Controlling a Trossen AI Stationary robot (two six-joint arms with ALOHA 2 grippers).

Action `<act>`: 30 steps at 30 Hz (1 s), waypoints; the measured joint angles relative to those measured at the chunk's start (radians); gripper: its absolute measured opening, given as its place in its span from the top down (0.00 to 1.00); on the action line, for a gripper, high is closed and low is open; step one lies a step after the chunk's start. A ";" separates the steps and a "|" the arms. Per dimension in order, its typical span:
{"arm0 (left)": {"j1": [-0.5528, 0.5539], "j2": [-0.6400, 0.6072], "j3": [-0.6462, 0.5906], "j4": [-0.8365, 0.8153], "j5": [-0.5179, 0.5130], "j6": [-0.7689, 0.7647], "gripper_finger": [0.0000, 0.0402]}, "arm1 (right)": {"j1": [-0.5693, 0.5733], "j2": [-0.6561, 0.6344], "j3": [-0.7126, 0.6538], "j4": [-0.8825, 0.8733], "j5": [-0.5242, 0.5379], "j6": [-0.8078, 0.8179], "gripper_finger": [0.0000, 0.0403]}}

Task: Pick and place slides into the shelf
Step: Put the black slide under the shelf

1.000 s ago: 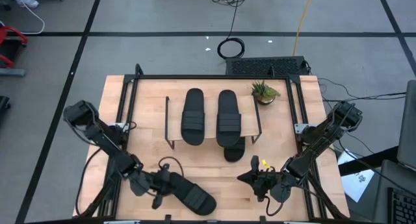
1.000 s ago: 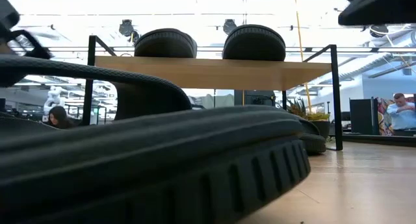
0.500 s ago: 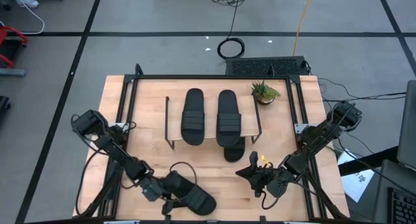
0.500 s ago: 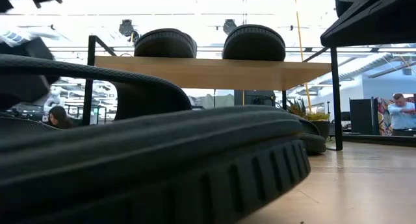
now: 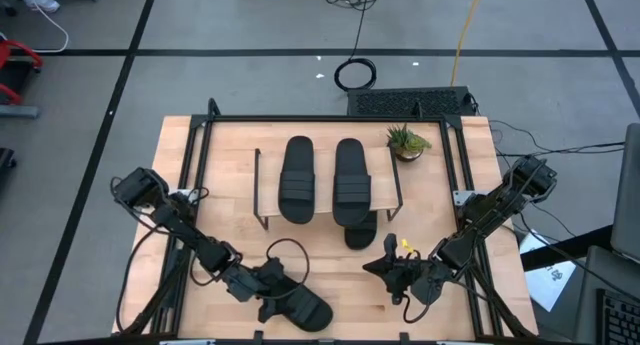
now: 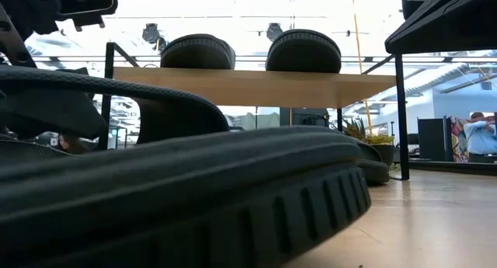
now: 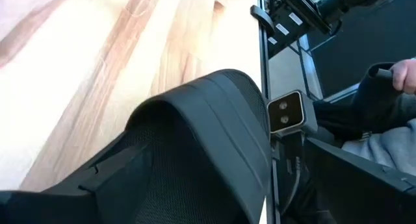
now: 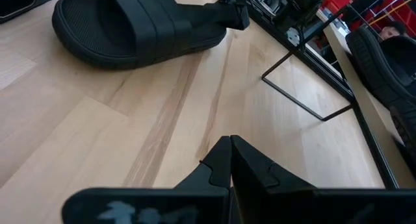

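Two black slides (image 5: 298, 177) (image 5: 351, 177) lie side by side on the plank top of the shelf (image 5: 385, 185). A third slide (image 5: 360, 232) rests on the table under the shelf, one end sticking out at its front. The fourth slide (image 5: 300, 307) lies flat by the table's near edge and fills the low view (image 6: 194, 190). My left gripper (image 5: 268, 290) is open at that slide's left end, with the strap (image 7: 208, 133) right before it. My right gripper (image 5: 385, 268) hovers shut above bare wood at the near right (image 8: 229, 159). My left gripper stands open at the heel end of the near slide, coming in slanting down from the table's left. One finger (image 8: 229, 13) lies at the strap's edge. I cannot tell whether the fingers touch it. The slide's sole rests flat on the table.
A small potted plant (image 5: 406, 142) stands at the far right beside the shelf. A black frame (image 5: 330, 118) rims the table. The low camera (image 7: 286, 112) sits at the near edge behind the slide. People show beyond the table (image 6: 481, 136). Bare wood lies between the shelf and the near slide.
My left gripper has moved toward the table's right and a little down, onto the left end of the near slide, rolling somewhat, and its fingers have opened. The slide has stayed where it lay.
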 joint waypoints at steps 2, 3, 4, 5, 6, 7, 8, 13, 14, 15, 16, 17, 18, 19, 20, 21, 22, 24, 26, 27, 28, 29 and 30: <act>0.000 0.000 0.000 0.000 0.002 -0.004 0.07 | 0.000 0.000 0.000 0.000 0.000 0.000 1.00; 0.000 0.001 0.000 0.001 0.009 -0.013 0.10 | 0.000 0.000 0.000 0.000 0.000 0.000 1.00; 0.000 0.006 0.000 0.015 0.015 -0.020 0.13 | 0.000 0.000 0.000 0.000 0.000 0.000 1.00; 0.000 0.013 0.000 0.036 0.027 -0.027 0.16 | 0.000 0.000 0.000 0.000 0.000 0.000 1.00; 0.000 0.022 0.000 0.058 0.043 -0.027 0.19 | 0.000 0.000 0.000 0.000 0.000 0.000 1.00; -0.001 0.032 0.000 0.081 0.059 -0.026 0.22 | 0.000 0.000 0.000 0.000 0.000 0.000 1.00; -0.001 0.043 0.000 0.110 0.065 -0.025 0.24 | 0.000 0.000 0.000 0.000 0.000 0.000 1.00; 0.004 0.104 0.000 0.164 0.053 -0.021 0.33 | 0.000 0.000 0.000 0.000 0.000 0.000 1.00; 0.007 0.113 0.000 0.172 0.050 -0.021 0.34 | 0.000 0.000 0.000 0.000 0.000 0.000 1.00; 0.010 0.121 0.000 0.174 0.044 -0.021 0.35 | 0.000 0.000 0.000 0.000 0.000 0.000 1.00; 0.012 0.128 0.000 0.177 0.038 -0.016 0.36 | 0.000 0.000 0.000 0.000 0.000 0.000 1.00; 0.013 0.132 0.000 0.182 0.035 -0.002 0.37 | 0.000 0.000 0.000 0.000 0.000 0.000 1.00; 0.014 0.138 0.001 0.188 0.033 0.018 0.39 | 0.000 0.000 0.000 0.000 0.000 0.000 1.00; 0.015 0.140 0.001 0.189 0.034 0.029 0.42 | 0.000 0.000 0.000 0.000 0.000 -0.001 1.00; 0.015 0.141 0.001 0.189 0.033 0.053 0.45 | 0.000 0.000 0.000 0.000 0.000 -0.001 1.00; 0.014 0.142 0.001 0.192 0.034 0.072 0.50 | 0.000 0.000 0.000 0.000 0.000 -0.001 1.00; 0.013 0.139 0.001 0.197 0.034 0.097 0.56 | 0.000 0.000 0.000 0.000 0.000 -0.001 1.00; 0.009 0.127 0.000 0.202 0.034 0.147 0.71 | 0.000 0.000 0.000 0.005 0.000 -0.004 1.00; 0.010 0.110 0.000 0.215 0.044 0.193 0.88 | 0.000 0.000 0.000 0.018 0.000 -0.015 1.00; 0.009 0.096 0.000 0.215 0.052 0.207 0.94 | 0.000 0.000 0.000 0.026 0.000 -0.028 1.00; 0.009 0.080 0.000 0.214 0.052 0.218 0.96 | 0.000 0.000 0.000 0.035 0.000 -0.042 1.00; 0.008 0.063 0.000 0.210 0.048 0.232 0.96 | 0.000 0.000 0.000 0.046 0.000 -0.058 1.00; 0.005 0.044 0.000 0.200 0.038 0.239 0.96 | 0.000 0.000 0.000 0.060 0.000 -0.075 1.00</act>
